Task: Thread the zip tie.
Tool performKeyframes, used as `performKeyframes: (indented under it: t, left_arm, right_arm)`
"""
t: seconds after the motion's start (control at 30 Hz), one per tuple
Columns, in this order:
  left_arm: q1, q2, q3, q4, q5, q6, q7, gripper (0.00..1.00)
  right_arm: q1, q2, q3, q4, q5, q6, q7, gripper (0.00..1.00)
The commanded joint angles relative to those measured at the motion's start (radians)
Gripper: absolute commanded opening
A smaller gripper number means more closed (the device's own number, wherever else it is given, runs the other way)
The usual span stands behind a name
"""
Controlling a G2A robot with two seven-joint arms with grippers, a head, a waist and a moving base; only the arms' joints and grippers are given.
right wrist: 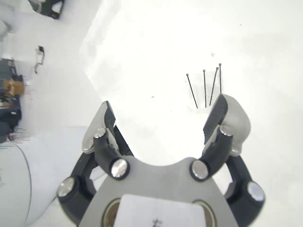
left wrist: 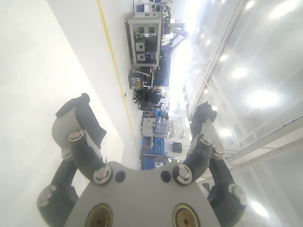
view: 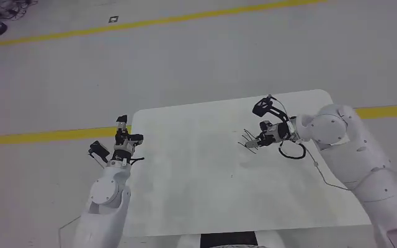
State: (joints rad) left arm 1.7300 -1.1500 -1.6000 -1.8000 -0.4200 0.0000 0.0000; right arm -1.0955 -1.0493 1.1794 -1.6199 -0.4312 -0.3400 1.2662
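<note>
The white bench (view: 186, 186) has soft round corners and a flat, smooth top. Around it is grey floor (view: 74, 80) with a yellow line (view: 155, 22) painted across it.

Four zip ties (right wrist: 204, 88) lie on the 3 o'clock side of the bench, well in from its edges. They are thin, black and straight, like little sticks. Each one has a tiny square head at one end. They lie side by side, almost lined up, with all the heads pointing the same way.

The right gripper (right wrist: 163, 102) is low over the bench, just beside the ties. Its fingers are spread wide with nothing between them. The fingers have grey shells and black pads with little ridges. One fingertip covers the tail end of the nearest tie, and I cannot tell if it touches.

The left gripper (view: 126, 130) sits at the 9 o'clock edge of the bench, right over the rim. Its fingers are spread wide too and hold nothing.

Between the two grippers there is a big bare stretch of bench, with lots of room to move
</note>
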Motion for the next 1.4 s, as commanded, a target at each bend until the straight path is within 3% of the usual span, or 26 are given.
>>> performKeyframes:
  t: [0.0, 0.93, 1.13, 1.37]
  left_arm:
    - [0.0, 0.0, 0.0, 0.0, 0.0, 0.0, 0.0, 1.0]
    - [0.0, 0.0, 0.0, 0.0, 0.0, 0.0, 0.0, 1.0]
    - [0.0, 0.0, 0.0, 0.0, 0.0, 0.0, 0.0, 1.0]
    - [0.0, 0.0, 0.0, 0.0, 0.0, 0.0, 0.0, 1.0]
  right_arm:
    - [-0.003, 0.0, 0.006, -0.001, 0.003, 0.0, -0.003, 1.0]
    - [-0.006, 0.002, -0.006, 0.001, -0.02, 0.0, -0.021, 1.0]
    - [0.057, 0.013, -0.103, 0.046, -0.019, 0.0, 0.011, 1.0]
    - [0.182, 0.036, -0.261, 0.131, 0.153, 0.0, 0.026, 1.0]
